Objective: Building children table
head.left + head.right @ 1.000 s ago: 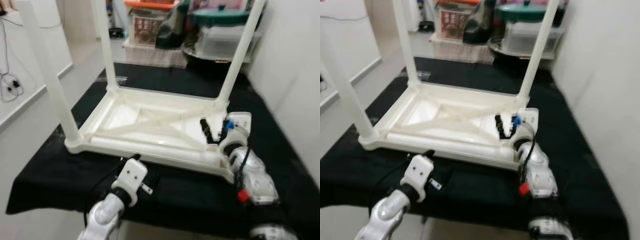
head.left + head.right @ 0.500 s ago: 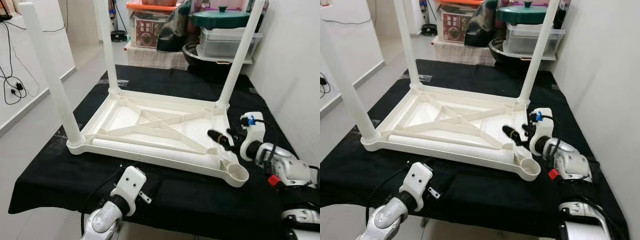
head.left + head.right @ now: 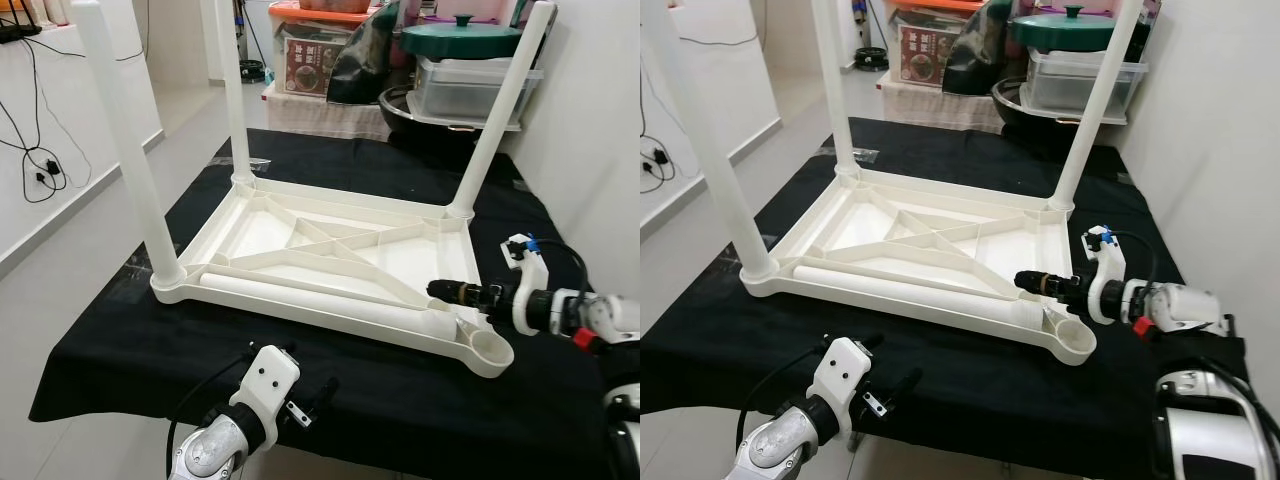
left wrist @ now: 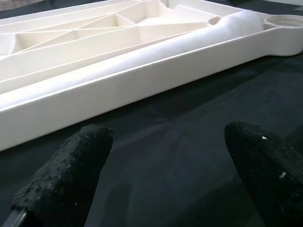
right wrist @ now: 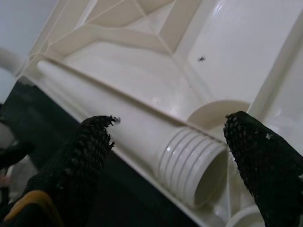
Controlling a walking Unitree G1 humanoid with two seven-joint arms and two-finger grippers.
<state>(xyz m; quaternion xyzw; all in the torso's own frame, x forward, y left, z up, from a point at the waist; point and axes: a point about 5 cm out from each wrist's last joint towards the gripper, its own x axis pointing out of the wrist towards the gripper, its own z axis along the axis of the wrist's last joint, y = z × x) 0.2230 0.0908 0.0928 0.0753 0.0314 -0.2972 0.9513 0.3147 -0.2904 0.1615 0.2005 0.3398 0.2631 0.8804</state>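
The white children's table (image 3: 262,208) lies upside down on a black cloth (image 3: 400,400). Three legs stand screwed in: near left (image 3: 130,150), far left (image 3: 235,90) and far right (image 3: 495,120). The fourth leg (image 3: 320,300) lies loose inside the tabletop along its near rim, its threaded end (image 5: 199,165) beside the empty corner socket (image 3: 490,350). My right gripper (image 3: 455,291) points left at that threaded end, open, with its fingers (image 5: 90,156) on either side of it. Low at the cloth's front edge, my left gripper (image 4: 168,130) is open and faces the table's near rim (image 4: 142,85).
Behind the table stand a green-lidded pot (image 3: 460,40), clear storage boxes (image 3: 470,85) and a dark bag (image 3: 365,60). A white wall (image 3: 600,150) runs close along the right. On the left are bare floor (image 3: 80,260) and cables (image 3: 35,160) on the wall.
The camera has shifted. My right gripper has drawn back from over the tabletop's right corner and now reaches in level at the loose leg's threaded end. The left gripper has also moved a short way.
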